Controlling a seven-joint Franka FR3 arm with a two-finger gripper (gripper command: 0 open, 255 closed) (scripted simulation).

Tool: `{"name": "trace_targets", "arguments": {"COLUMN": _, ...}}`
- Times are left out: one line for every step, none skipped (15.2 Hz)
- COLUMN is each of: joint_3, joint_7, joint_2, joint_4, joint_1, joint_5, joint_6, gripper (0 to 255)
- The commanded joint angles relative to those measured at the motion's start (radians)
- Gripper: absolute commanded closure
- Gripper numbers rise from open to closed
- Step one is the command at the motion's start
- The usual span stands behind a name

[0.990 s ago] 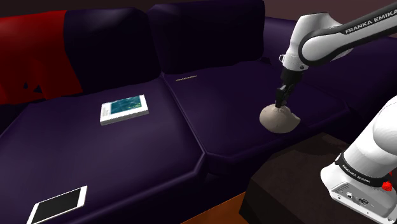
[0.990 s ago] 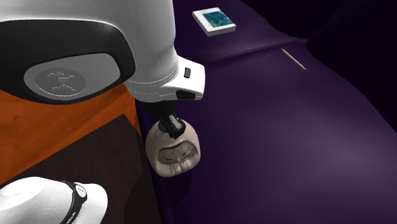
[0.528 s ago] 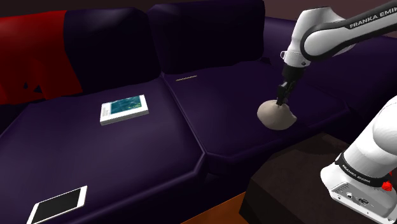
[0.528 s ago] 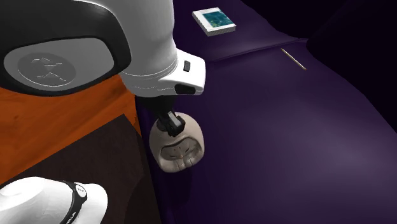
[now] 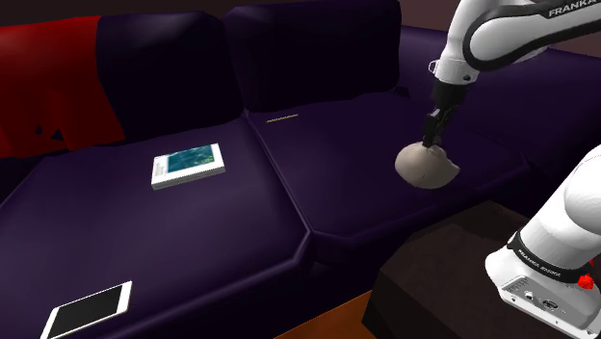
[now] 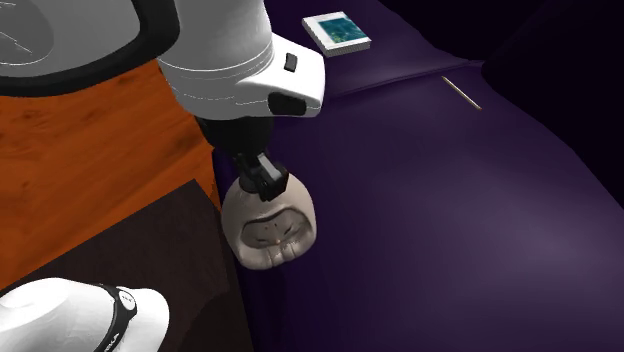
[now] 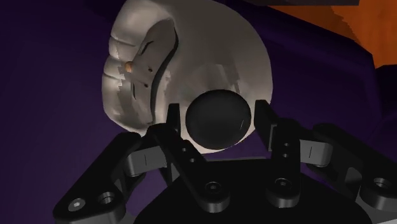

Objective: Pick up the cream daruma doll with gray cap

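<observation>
The cream daruma doll (image 5: 429, 166) hangs upright, its carved face (image 6: 268, 236) turned outward, over the purple sofa seat (image 5: 337, 183) near that seat's front edge. My gripper (image 5: 431, 143) comes down from above and is shut on the dark round cap knob (image 7: 218, 119) on top of the doll. In the wrist view both black fingers (image 7: 170, 130) clasp the knob, and the cream body (image 7: 191, 57) bulges beyond it. From the second exterior view, the gripper (image 6: 265, 185) pinches the doll's top and the doll (image 6: 270, 225) hangs from it, just above the cushion.
A book with a teal cover (image 5: 189, 164) lies on the neighbouring cushion, and a white tablet (image 5: 87, 310) rests near the sofa's front left. A red blanket (image 5: 48, 87) drapes the backrest. The dark stand (image 5: 453, 279) and orange floor (image 6: 90, 170) border the seat.
The arm has risen and shifted slightly toward the shoulder view's right, carrying the doll up with it; the fingers have stayed clamped on the knob.
</observation>
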Motion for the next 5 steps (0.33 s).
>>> {"name": "trace_targets", "arguments": {"joint_3": 0.001, "joint_7": 0.001, "joint_2": -0.012, "joint_4": 0.022, "joint_1": 0.000, "joint_5": 0.000, "joint_6": -0.033, "gripper": 255}}
{"name": "trace_targets", "arguments": {"joint_3": 0.001, "joint_7": 0.002, "joint_2": -0.017, "joint_4": 0.033, "joint_1": 0.000, "joint_5": 0.000, "joint_6": -0.048, "gripper": 255}}
{"name": "trace_targets", "arguments": {"joint_3": 0.002, "joint_7": 0.003, "joint_2": -0.021, "joint_4": 0.044, "joint_1": 0.000, "joint_5": 0.000, "joint_6": -0.063, "gripper": 255}}
{"name": "trace_targets", "arguments": {"joint_3": 0.002, "joint_7": 0.003, "joint_2": -0.022, "joint_4": 0.046, "joint_1": 0.000, "joint_5": 0.000, "joint_6": -0.066, "gripper": 255}}
{"name": "trace_targets", "arguments": {"joint_3": 0.002, "joint_7": 0.003, "joint_2": -0.022, "joint_4": 0.046, "joint_1": 0.000, "joint_5": 0.000, "joint_6": -0.066, "gripper": 255}}
